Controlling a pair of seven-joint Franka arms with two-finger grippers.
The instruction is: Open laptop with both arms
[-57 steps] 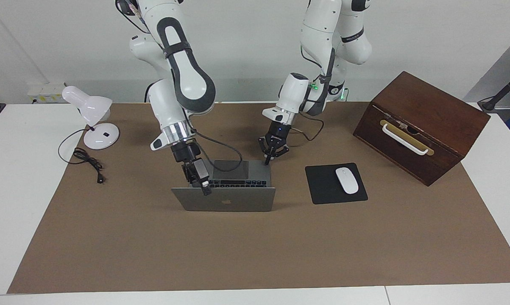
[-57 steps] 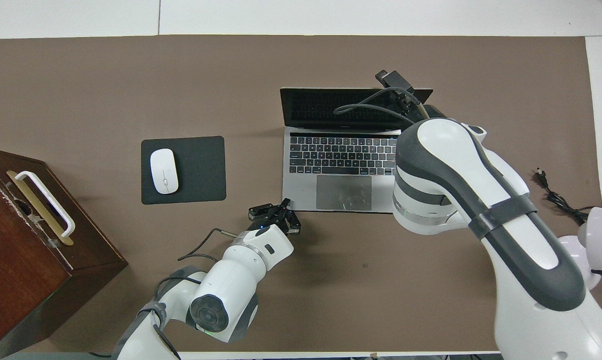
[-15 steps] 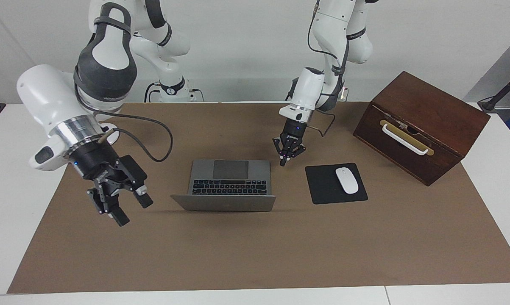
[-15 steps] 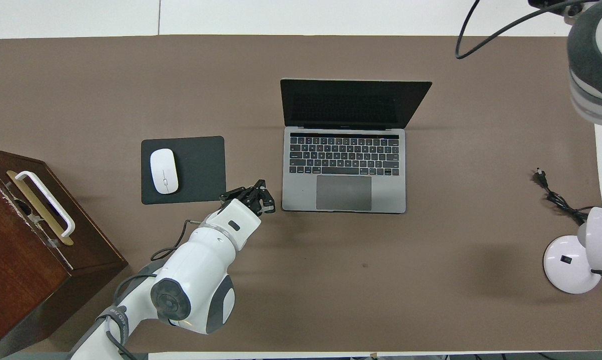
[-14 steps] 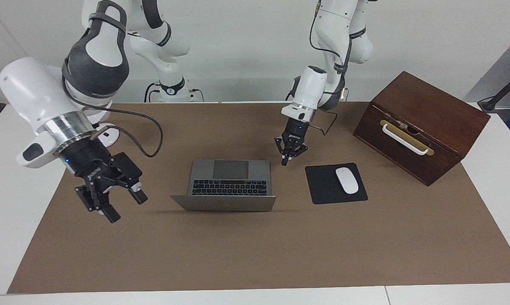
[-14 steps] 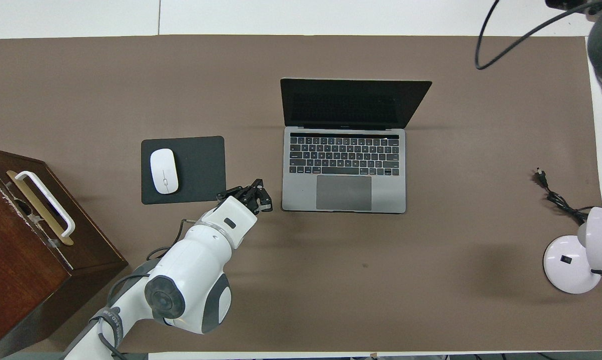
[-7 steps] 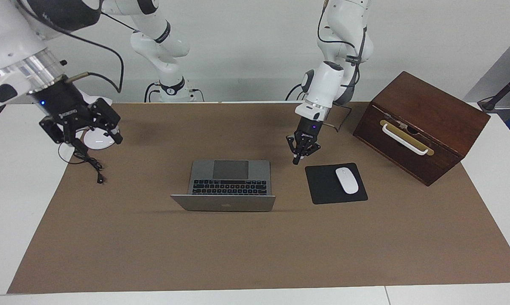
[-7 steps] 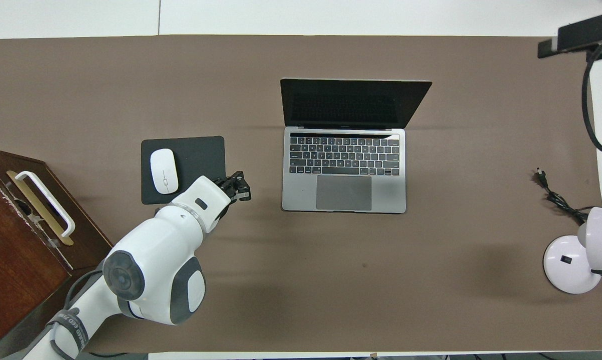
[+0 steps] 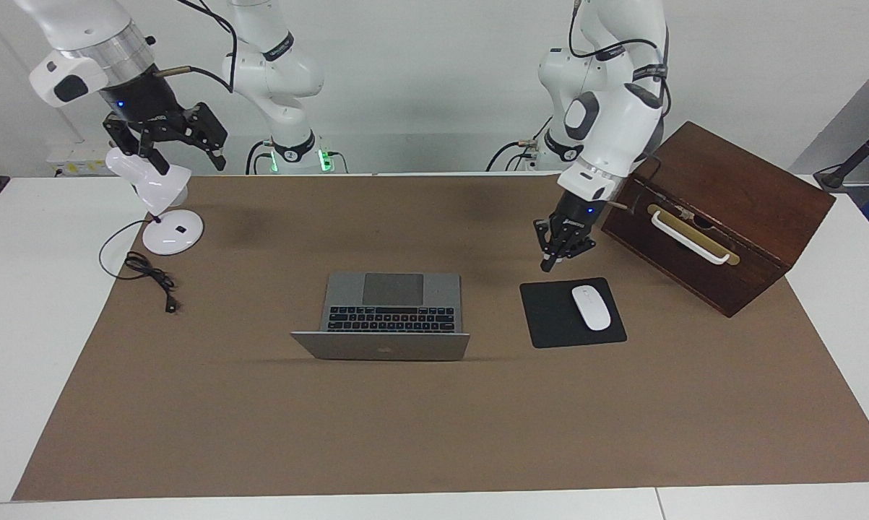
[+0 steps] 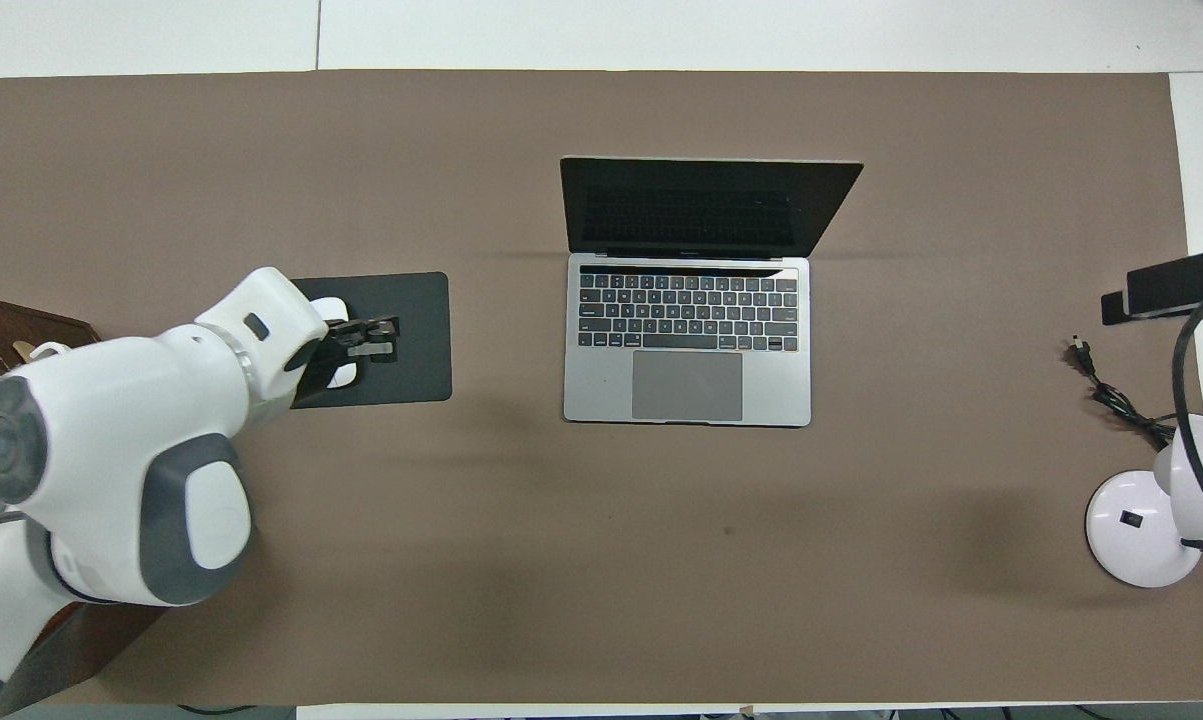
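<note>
The silver-grey laptop stands open at the middle of the brown mat, with its black keys and grey trackpad showing; it also shows in the overhead view. Nothing touches it. My left gripper is shut and empty, in the air over the edge of the black mouse pad. In the overhead view the left gripper covers most of the white mouse. My right gripper is open and empty, raised high over the mat's edge near the white desk lamp. One of its fingers shows in the overhead view.
A white mouse lies on the mouse pad. A brown wooden box with a white handle stands at the left arm's end. The lamp's black cord lies on the mat at the right arm's end.
My right gripper has risen and swung away from the laptop to above the mat's edge near the lamp. My left gripper has moved from the laptop's corner to over the mouse pad. The laptop has stayed open.
</note>
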